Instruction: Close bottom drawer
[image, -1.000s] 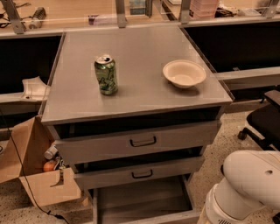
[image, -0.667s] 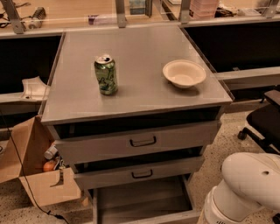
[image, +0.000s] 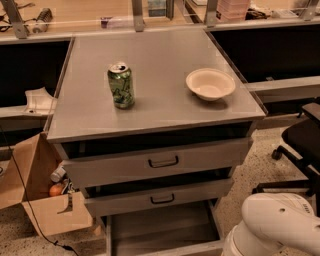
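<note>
The grey metal cabinet (image: 155, 95) has three drawers, all pulled out in steps. The bottom drawer (image: 160, 227) is out the farthest. Its wide shallow tray shows at the lower edge of the camera view, and its front panel and handle are cut off by the frame edge. The mid drawer (image: 160, 197) and the top drawer (image: 160, 162) above it are each partly open, with dark loop handles. My white arm shell (image: 277, 225) fills the lower right corner, to the right of the bottom drawer. My gripper is out of view.
A green can (image: 121, 85) and a cream bowl (image: 210, 83) stand on the cabinet top. An open cardboard box (image: 42, 197) with small items sits on the floor at the left. A black office chair (image: 300, 145) is at the right. Desks run along the back.
My white arm shell has sunk a little lower in the corner. The drawers, can and bowl have not moved.
</note>
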